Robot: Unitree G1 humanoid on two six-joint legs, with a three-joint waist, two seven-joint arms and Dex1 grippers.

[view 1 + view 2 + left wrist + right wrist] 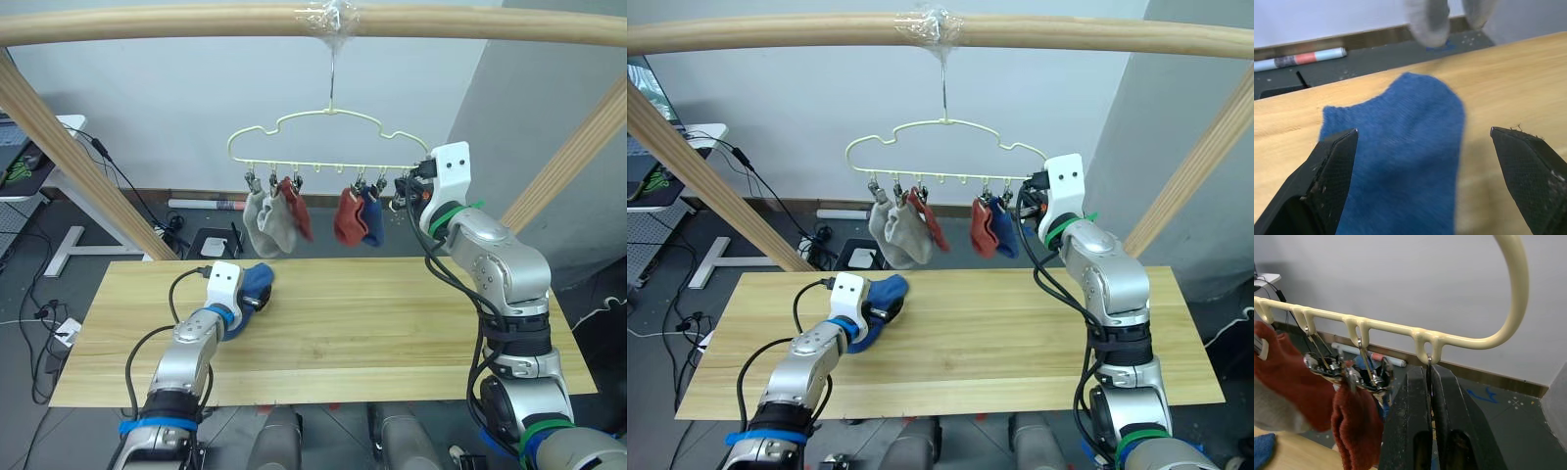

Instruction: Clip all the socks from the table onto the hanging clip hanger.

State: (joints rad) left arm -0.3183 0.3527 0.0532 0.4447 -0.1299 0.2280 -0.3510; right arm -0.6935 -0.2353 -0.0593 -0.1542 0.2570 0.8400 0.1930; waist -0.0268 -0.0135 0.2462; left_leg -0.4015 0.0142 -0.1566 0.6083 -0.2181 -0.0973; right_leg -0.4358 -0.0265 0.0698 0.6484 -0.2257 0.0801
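Note:
One blue sock (pixel 259 281) lies on the light wood table (pixel 392 333) near its far left. My left gripper (pixel 242 297) is down at this sock, open, with its fingers (pixel 1334 156) spread to either side of the blue fabric (pixel 1400 147). The pale yellow clip hanger (pixel 304 125) hangs from the top pole. Clipped to it are two grey socks (pixel 266 221), a red sock (pixel 297 206), another red sock (pixel 349 217) and a blue sock (pixel 372 217). My right gripper (pixel 1428 374) is raised at the hanger's right end, shut on the last silver clip (pixel 404 184).
A round wooden pole frame (pixel 196 24) spans overhead, with slanted poles (pixel 69 157) at both sides of the table. Beyond the table's far edge are a white desk (pixel 59 186), cables and a power strip on the floor.

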